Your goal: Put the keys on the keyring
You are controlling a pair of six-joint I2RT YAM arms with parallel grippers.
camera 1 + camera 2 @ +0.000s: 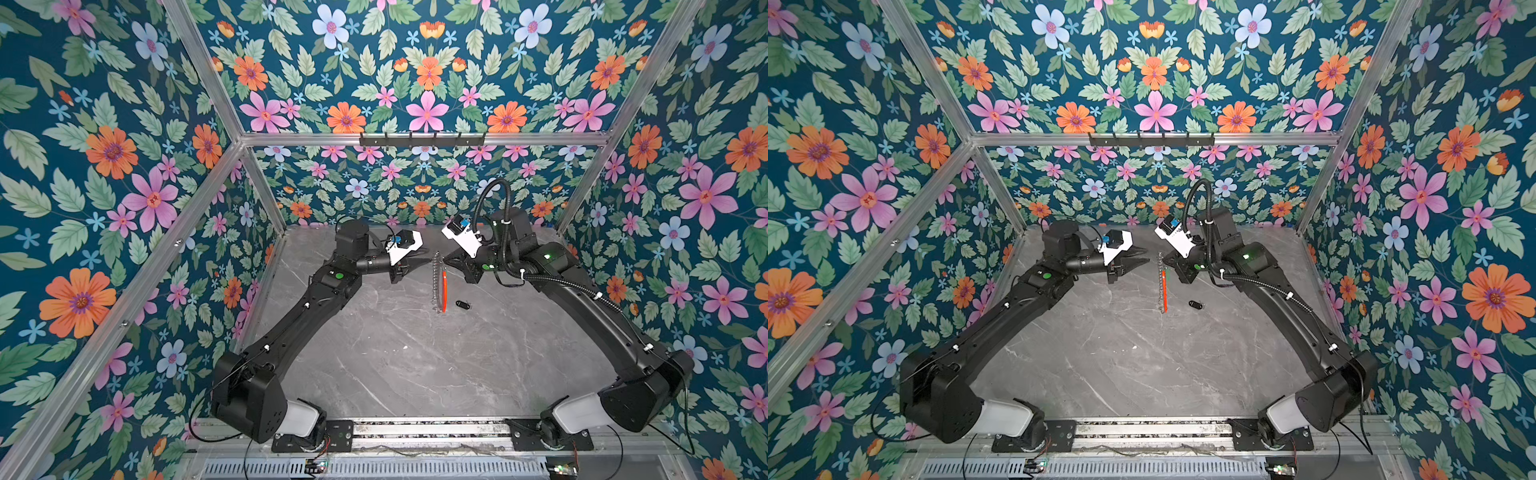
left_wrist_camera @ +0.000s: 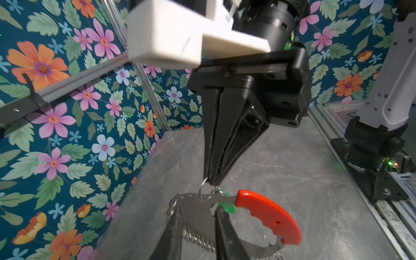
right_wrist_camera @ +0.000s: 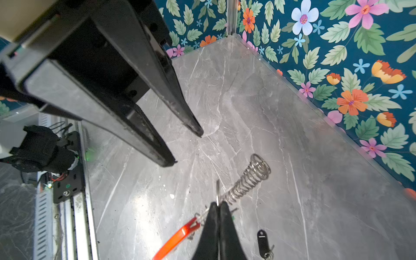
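Right gripper [image 2: 212, 180]: fingers [image 2: 216, 146] pressed together, tips pinching a small silver ring at the rim of the keyring [image 2: 193, 202]. The hoop hangs from that grip, raised on edge, so that it reads as a thin upright line in both top views. Left gripper [image 3: 183, 147]: fingers [image 3: 157, 144] apart, nothing between them, tips near the keyring's upper end but not touching it; in the left wrist view the two fingers frame the grey hoop from either side. Keyring, detail: flat grey metal, with a red-orange arc [image 2: 270, 216] on the side facing the right arm and a row of split rings [image 3: 249, 180] fringing the opposite edge. Whether its lower end rests on the table or hangs just above it cannot be told. Green-tagged key [image 2: 227, 208]: the tag shows at the hoop just beside the end of the red arc, below the right gripper's tips; whether it is threaded on a ring cannot be told. Black-fob key [image 1: 462, 305]: lies flat on the table, loose, just beside the keyring's lower end on the right arm's side, touched by neither gripper. Table [image 1: 395, 353]: grey marbled surface. Enclosure: floral-patterned walls [image 1: 104, 187] on three sides.
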